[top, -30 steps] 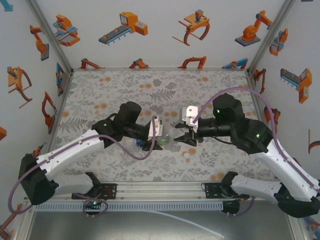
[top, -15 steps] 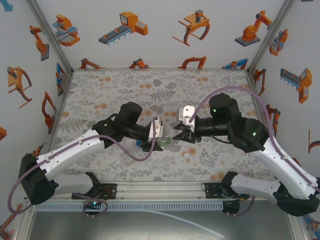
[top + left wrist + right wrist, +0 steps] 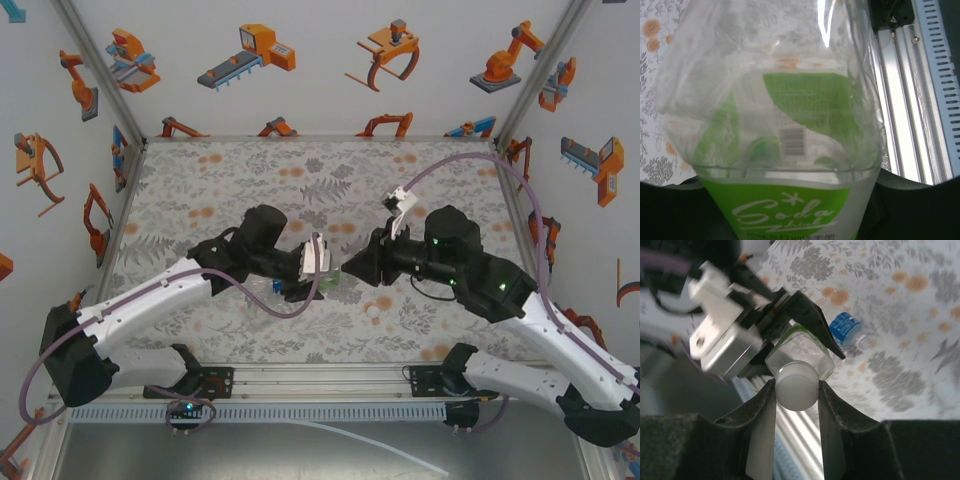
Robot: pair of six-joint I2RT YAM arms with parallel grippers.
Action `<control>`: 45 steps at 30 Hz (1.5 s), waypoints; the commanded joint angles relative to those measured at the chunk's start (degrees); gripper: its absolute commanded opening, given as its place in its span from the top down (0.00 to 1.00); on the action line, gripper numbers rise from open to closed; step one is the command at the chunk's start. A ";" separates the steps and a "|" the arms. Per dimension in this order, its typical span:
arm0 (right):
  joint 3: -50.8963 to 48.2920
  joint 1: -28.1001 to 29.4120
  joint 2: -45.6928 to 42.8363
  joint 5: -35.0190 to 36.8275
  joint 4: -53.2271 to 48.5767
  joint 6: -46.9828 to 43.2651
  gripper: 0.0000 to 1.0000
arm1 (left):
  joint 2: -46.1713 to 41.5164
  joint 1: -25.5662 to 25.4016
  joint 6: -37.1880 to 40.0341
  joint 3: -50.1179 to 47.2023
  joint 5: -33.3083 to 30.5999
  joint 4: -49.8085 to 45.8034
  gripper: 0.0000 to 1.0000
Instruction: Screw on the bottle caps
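The floral-patterned table (image 3: 200, 190) bears a loose white cap (image 3: 374, 310) and a blue-labelled bottle (image 3: 846, 328) lying on it

Counts. Bottles, 2 I can make out: green-label bottle (image 3: 790, 150) mid-table, blue-label bottle (image 3: 846, 326) just left of it. White caps, 2: held cap (image 3: 796, 388) at the green-label bottle's mouth, loose cap (image 3: 375, 310) on the table (image 3: 200, 180), nearer and to the right. Arms, 2: left arm (image 3: 150, 300), right arm (image 3: 530, 310). Grippers, 2: left gripper (image 3: 312, 287), right gripper (image 3: 796, 384). White boxy blocks, 2: left block (image 3: 316, 256), right block (image 3: 400, 207). Purple cables (image 3: 470, 157), 2, one per arm.
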 commanded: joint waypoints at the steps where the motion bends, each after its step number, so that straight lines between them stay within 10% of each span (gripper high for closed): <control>1: -0.88 -0.21 1.36 13.55 -4.04 34.59 1.00 | -0.25 -0.48 0.10 -0.44 -1.17 6.83 1.00; 6: 0.01 -0.23 3.14 13.28 -5.72 37.93 1.00 | 0.55 -0.51 -0.61 -0.22 -3.12 7.16 0.99; 14: 6.30 -1.09 8.49 15.42 -11.91 28.45 1.00 | -1.06 -0.24 -0.78 -0.81 -11.10 5.61 0.03; 36: 30.17 -21.93 39.03 19.39 -17.93 -15.13 1.00 | -8.70 18.30 -19.33 0.80 -17.64 -6.04 0.03; 45: 32.62 -26.20 48.41 19.97 -7.47 -20.02 1.00 | -12.14 24.39 -26.54 -8.19 -12.77 7.53 0.03</control>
